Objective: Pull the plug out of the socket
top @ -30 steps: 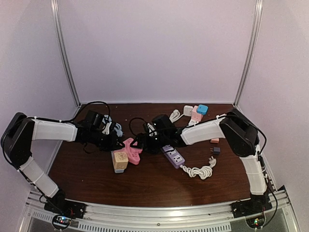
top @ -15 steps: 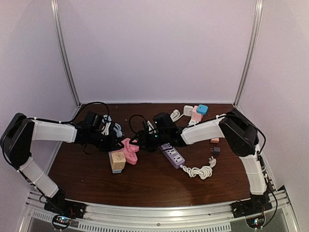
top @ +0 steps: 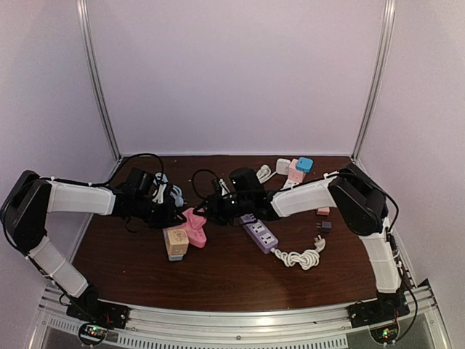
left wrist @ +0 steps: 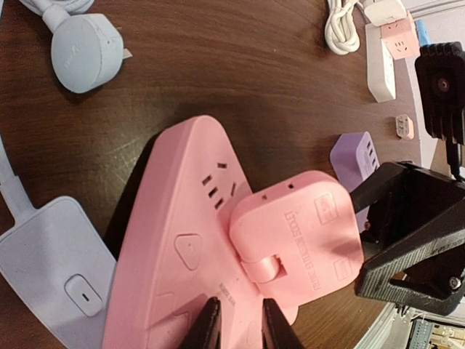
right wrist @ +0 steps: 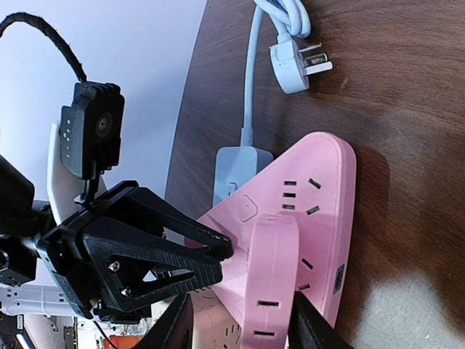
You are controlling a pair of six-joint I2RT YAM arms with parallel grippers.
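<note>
The left tool (left wrist: pixel 240 309) is reaching in from the left and clenching the near edge of the socket (left wrist: pixel 174 218), its two dark fingers pressing close together on the pink shell. The socket is lying flat on the dark, wood-grained surface (left wrist: pixel 218 65). It is a smooth, matte pink plastic body shaped like a rounded triangle. Groups of slots are showing on its top face, along with a raised button shaped like a small triangle.

The plug (left wrist: pixel 305 225) is sitting in the socket's top face, just right of the left tool's fingers. It is a chunky pink square block with rounded corners, embossed lettering and a notched tab at one side. It is standing up from the socket and overhanging the socket's right edge.

The right tool (right wrist: pixel 243 302) is coming in from the right, with its black, ribbed fingers standing on either side of the plug. One finger is lying against the plug's side, and a thin gap seems to be showing at the other. Whether this tool is clenching the plug yet cannot be told.

A pale blue round charger (left wrist: pixel 83 51) and a pale lilac box (left wrist: pixel 51 262) are lying just left of the socket. A wooden cube (top: pixel 176 242) is sitting against its near side. To the right, a purple power strip (top: pixel 260 234) is trailing a coiled white cord (top: pixel 299 256).
</note>
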